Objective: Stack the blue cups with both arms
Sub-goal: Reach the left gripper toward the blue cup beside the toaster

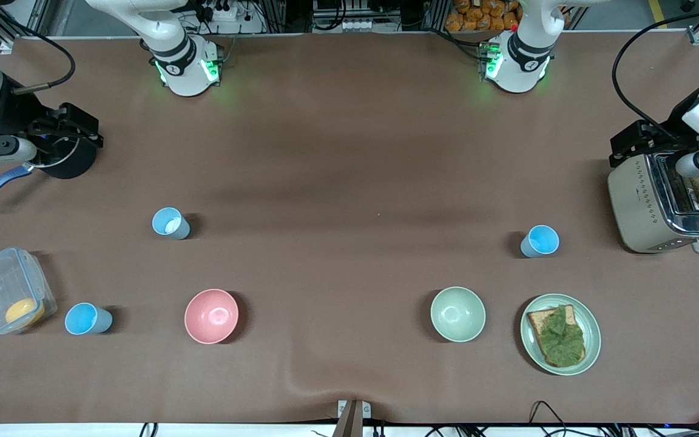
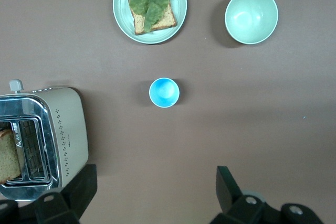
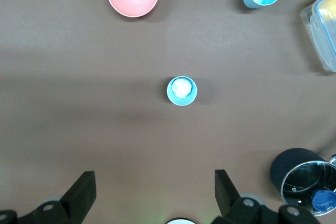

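Right gripper (image 3: 152, 195) fingers apart, over bare table. Left gripper (image 2: 155, 195) fingers apart, beside the toaster (image 2: 44, 137). Three blue cups upright, well apart — one (image 1: 170, 223) whitish inside, one (image 1: 87, 319) beside the container (image 1: 10, 290), one (image 1: 539, 241) near the toaster.

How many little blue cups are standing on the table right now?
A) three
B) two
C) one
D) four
A: one blue cup sits above the pink bowl, a second beside the plastic container, and a third near the toaster.
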You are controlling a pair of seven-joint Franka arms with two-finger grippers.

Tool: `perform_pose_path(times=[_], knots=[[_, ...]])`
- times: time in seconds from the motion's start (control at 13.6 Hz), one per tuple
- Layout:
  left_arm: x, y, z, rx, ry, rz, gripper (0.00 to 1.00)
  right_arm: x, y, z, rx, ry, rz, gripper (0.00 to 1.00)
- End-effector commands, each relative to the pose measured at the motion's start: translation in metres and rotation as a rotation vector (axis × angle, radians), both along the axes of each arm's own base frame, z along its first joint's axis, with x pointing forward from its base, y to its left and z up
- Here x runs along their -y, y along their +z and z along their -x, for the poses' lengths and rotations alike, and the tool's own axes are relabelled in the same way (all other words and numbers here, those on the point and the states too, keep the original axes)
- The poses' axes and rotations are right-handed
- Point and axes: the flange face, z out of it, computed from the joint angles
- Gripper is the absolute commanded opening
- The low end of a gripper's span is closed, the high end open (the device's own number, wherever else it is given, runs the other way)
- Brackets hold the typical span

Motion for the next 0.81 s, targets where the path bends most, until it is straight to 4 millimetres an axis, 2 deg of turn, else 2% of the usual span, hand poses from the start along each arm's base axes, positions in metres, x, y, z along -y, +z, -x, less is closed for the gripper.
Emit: perform_pose_path(times=[0.0, 0.22, 0.37, 0.44, 0.59, 0.73], knots=[[-0.004, 0.004, -0.001, 0.0, -0.021, -0.001, 1.0, -0.006, 0.007, 0.002, 0.006, -0.004, -0.009, 1.0], [-0.007, 0.004, -0.002, 0.002, -0.019, -0.018, 1.0, -0.013, 0.007, 0.004, 0.003, 0.01, -0.009, 1.0], [-0.007, -0.019, -0.013, -0.033, -0.016, -0.023, 1.0, -0.019, 0.007, 0.006, -0.003, 0.023, -0.007, 1.0], [-0.007, -0.033, -0.019, -0.038, -0.015, -0.023, 1.0, -0.019, 0.007, 0.006, -0.003, 0.023, -0.007, 1.0], [-0.016, -0.075, -0.035, -0.037, 0.004, -0.02, 1.0, -0.019, 0.006, 0.005, -0.005, 0.021, -0.007, 1.0], [-0.015, -0.129, -0.041, -0.022, 0.002, -0.019, 1.0, -0.017, 0.004, 0.003, -0.005, 0.018, -0.007, 1.0]])
